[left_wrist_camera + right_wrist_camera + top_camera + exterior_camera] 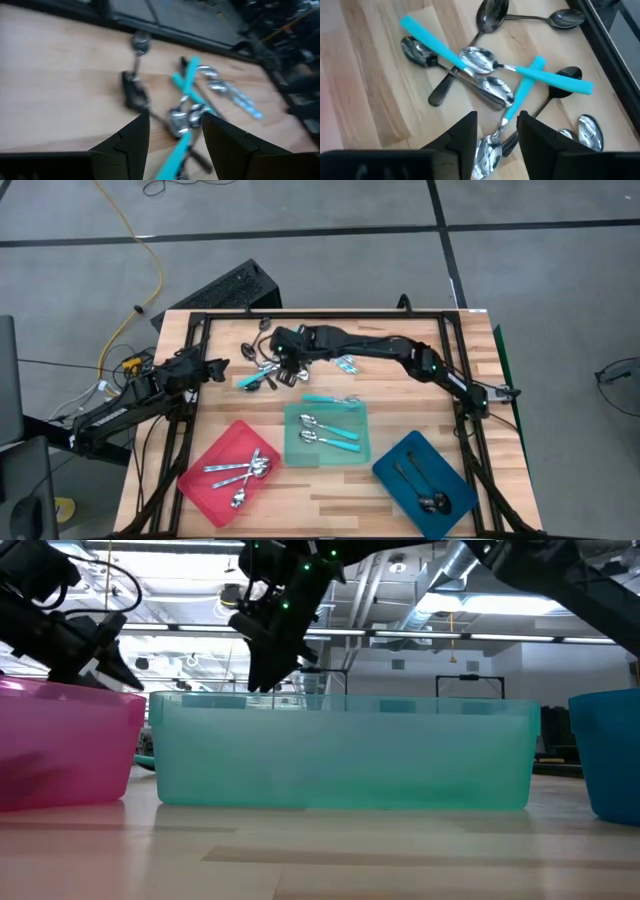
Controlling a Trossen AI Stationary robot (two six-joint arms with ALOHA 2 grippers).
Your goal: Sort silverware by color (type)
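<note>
A loose pile of spoons (pixel 262 372) lies on the wooden table: shiny silver, turquoise-handled and dark ones crossed over each other (pixel 490 75). My right gripper (pixel 497 137) hovers open just above the pile, its fingers on either side of a turquoise-handled spoon's bowl end (pixel 487 150). My left gripper (pixel 175 145) is open and waits left of the pile (pixel 190 107), off the table surface. One turquoise-handled spoon (pixel 330 398) lies alone near the teal tray. A few more spoons (pixel 346 363) lie right of the pile.
Three trays sit along the near edge. The red tray (pixel 205 480) holds shiny silver spoons, the teal tray (pixel 292 412) turquoise-handled ones, and the blue tray (pixel 395 455) dark ones. A black frame (pixel 320 314) rims the table. Bare wood lies between the pile and the trays.
</note>
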